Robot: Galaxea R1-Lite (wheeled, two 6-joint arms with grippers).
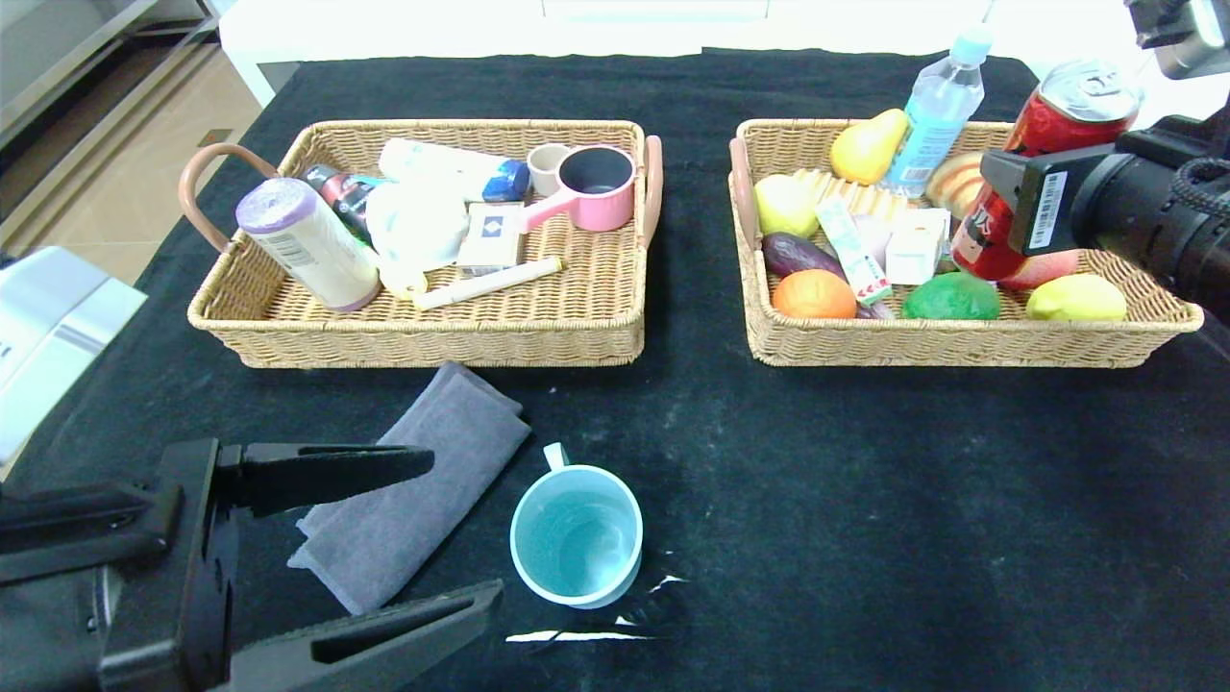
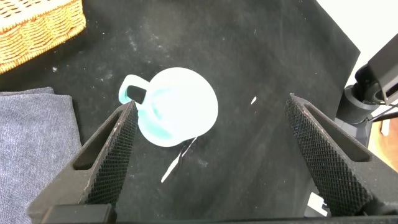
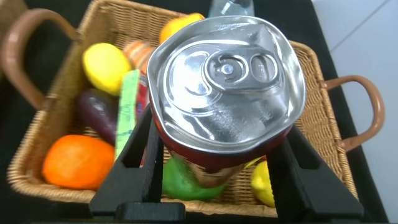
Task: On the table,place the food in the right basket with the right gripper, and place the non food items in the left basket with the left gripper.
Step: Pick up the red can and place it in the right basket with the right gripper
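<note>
Right hand (image 3: 217, 158) grips the soda can (image 1: 1043, 159) above the right basket (image 1: 961, 336). Left hand (image 1: 461, 533) hangs wide beside the mug (image 1: 577, 535).

Both arms are matte black, each pincer (image 1: 461, 529) long and tapered (inner faces cross-hatched), one wrist barcode-stickered.

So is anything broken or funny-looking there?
Yes. The can in the right pincer has a dented, out-of-round rim, and it is held over the right basket. The black cloth on the table has a small white tear just in front of the mug.
</note>
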